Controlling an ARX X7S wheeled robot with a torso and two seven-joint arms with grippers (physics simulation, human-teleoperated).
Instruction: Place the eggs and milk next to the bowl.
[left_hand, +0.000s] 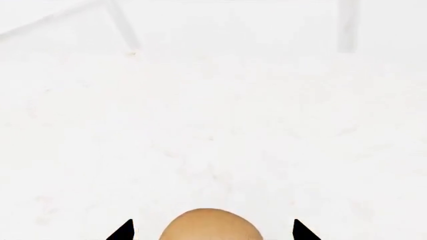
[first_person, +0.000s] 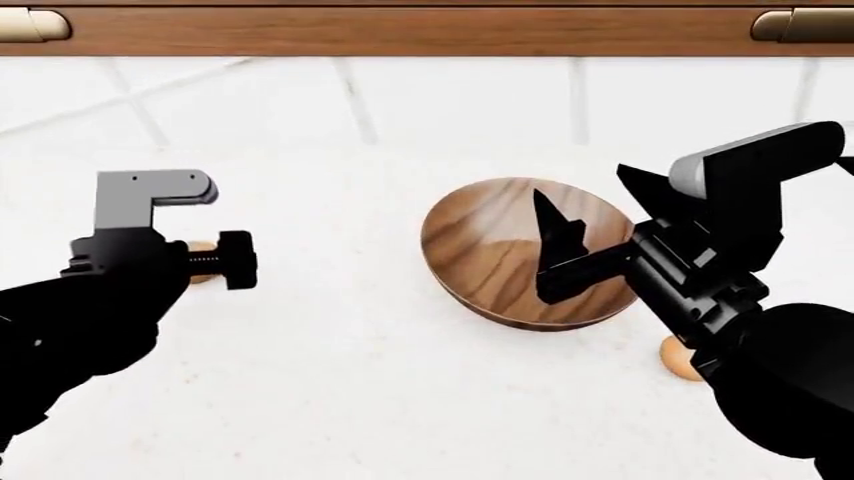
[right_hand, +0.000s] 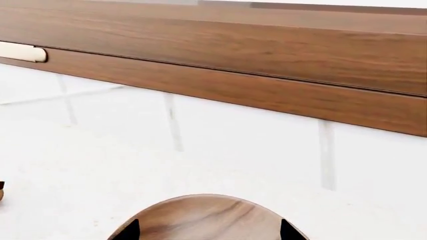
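The wooden bowl (first_person: 501, 262) (right_hand: 207, 217) sits on the white counter, right of centre. My right gripper (first_person: 562, 252) (right_hand: 207, 233) hovers over it, open, with nothing between its fingers. One tan egg (left_hand: 210, 226) (first_person: 199, 262) lies on the counter at the left, mostly hidden in the head view. My left gripper (left_hand: 213, 233) (first_person: 214, 262) is open around that egg, with a gap on each side between egg and fingertips (left_hand: 123, 231). A second egg (first_person: 681, 360) rests just right of the bowl, half hidden behind my right arm. The milk is out of view.
A brown wooden cabinet front (first_person: 427, 30) (right_hand: 267, 60) with pale handles (first_person: 34, 24) runs along the back above a white tiled wall. The white counter (first_person: 360, 380) stretches between the two arms.
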